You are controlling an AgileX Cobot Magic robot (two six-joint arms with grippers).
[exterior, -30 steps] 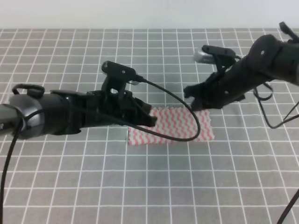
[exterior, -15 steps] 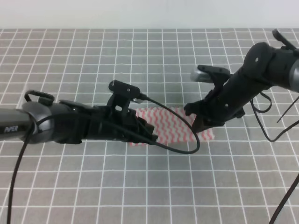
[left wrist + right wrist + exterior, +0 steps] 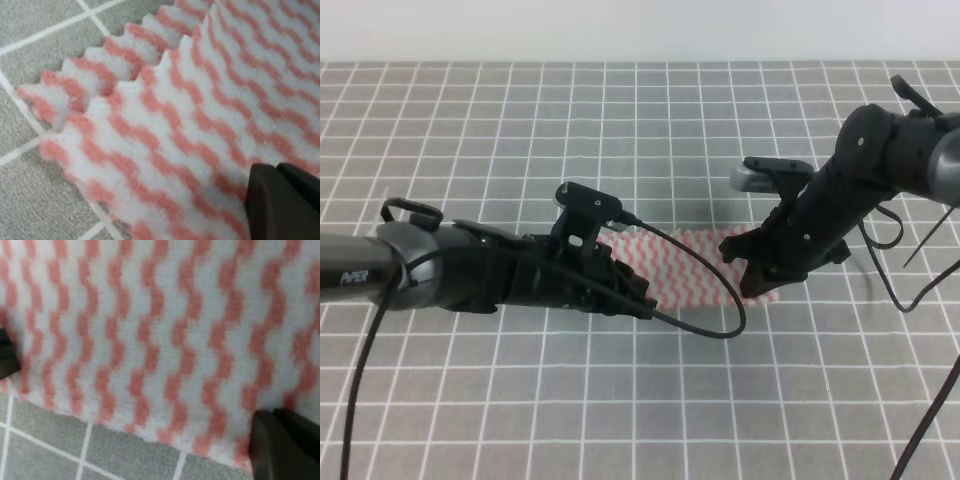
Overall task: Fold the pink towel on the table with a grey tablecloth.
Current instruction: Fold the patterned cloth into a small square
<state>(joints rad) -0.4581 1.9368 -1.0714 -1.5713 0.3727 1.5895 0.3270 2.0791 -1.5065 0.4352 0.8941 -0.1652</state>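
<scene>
Grey checked cloth covers the bench (image 3: 470, 400), and the pink towel (image 3: 695, 262) lies flat in its middle. My left fingers (image 3: 638, 298) and right fingers (image 3: 752, 283) press down on its two ends; I cannot tell how wide either is open.

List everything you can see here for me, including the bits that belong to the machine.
Towel: one, pink-and-white zigzag stripes, lying mid-table between the two arms; the left wrist view shows two layers at its jagged edge.
Tablecloth: one, grey with a grid of thin white lines, covering the whole table.
Wall: one pale strip along the far edge of the table.
Cables: black, looping from the left arm over the towel; more hang at the right.
Left gripper: one, black, down at the towel's left side; whether it is open or shut is unclear.
Right gripper: one, black, down at the towel's right side; also unclear.
</scene>
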